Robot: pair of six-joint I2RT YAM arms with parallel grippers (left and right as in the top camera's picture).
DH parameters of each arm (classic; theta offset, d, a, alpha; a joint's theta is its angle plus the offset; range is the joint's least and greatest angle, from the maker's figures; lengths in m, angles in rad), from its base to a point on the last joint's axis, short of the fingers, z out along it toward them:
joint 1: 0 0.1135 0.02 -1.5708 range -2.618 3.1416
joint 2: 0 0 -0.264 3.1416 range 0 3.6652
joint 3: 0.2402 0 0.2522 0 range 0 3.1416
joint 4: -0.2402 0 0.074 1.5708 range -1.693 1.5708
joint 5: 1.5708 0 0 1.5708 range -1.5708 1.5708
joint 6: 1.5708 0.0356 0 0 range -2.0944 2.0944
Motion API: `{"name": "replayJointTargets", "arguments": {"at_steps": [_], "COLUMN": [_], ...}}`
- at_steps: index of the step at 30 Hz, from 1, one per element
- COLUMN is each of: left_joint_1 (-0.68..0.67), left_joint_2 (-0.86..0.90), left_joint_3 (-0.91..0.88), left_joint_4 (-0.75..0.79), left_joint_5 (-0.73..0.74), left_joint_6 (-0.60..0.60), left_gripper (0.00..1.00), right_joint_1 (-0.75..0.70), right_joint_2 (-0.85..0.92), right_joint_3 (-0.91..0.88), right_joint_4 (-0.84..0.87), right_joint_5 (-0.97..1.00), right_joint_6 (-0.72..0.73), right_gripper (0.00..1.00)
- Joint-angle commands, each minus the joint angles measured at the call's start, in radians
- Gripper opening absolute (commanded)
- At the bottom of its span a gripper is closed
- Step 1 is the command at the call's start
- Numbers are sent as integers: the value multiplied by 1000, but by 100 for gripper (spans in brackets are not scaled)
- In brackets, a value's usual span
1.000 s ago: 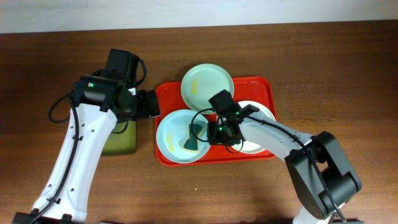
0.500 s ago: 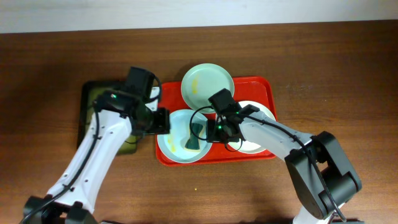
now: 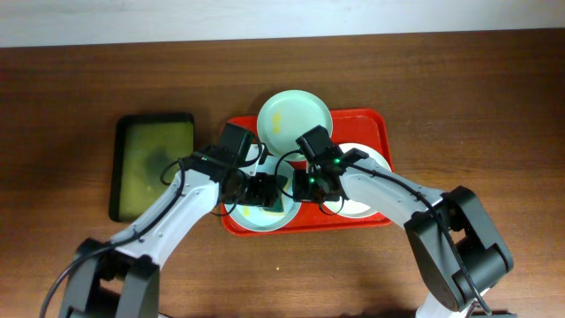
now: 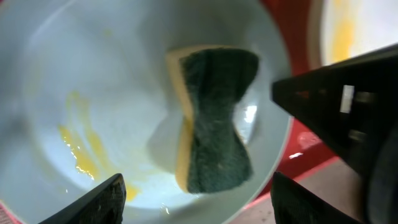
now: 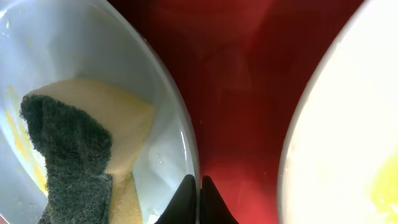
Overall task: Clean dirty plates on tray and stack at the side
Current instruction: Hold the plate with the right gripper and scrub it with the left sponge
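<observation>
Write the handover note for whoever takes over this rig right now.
Left gripper: open, above the sponge that lies in the blue plate.
Right gripper: shut on the blue plate's rim.
The blue plate, green plate and white plate are all on the red tray, each with yellow smears.
Done: nothing cleaned or stacked.
Left: grasp the sponge, scrub all three plates, stack them beside the tray.

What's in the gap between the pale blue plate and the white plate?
Only the bare floor of the red tray, seen in the right wrist view, separates the pale blue plate from the white plate. The right gripper pinches the blue rim there.
</observation>
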Motion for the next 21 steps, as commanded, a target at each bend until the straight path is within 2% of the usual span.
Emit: {"name": "replayJointTargets", "arguments": {"at_steps": [1,14,17,21], "left_joint_1": [-4,-5,-6,-22], "left_joint_2": [45,93,105,105], "left_joint_3": [-10,-10,-10,-10], "left_joint_4": [5,90,109,125], "left_joint_5": [-20,53,86,82], "left_joint_6": [-9,-32,-32,-32], "left_gripper": [72,72,58,56], "right_joint_1": [3,3,3,3], "right_joint_2": [8,8,8,8], "right_joint_3": [-9,-9,-9,-9], "right_joint_4": [1,5,6,6], "right_joint_5": [1,0,0,1], "right_joint_6": [-3,-3,-3,-3], "right_gripper": [4,4,4,4]}}
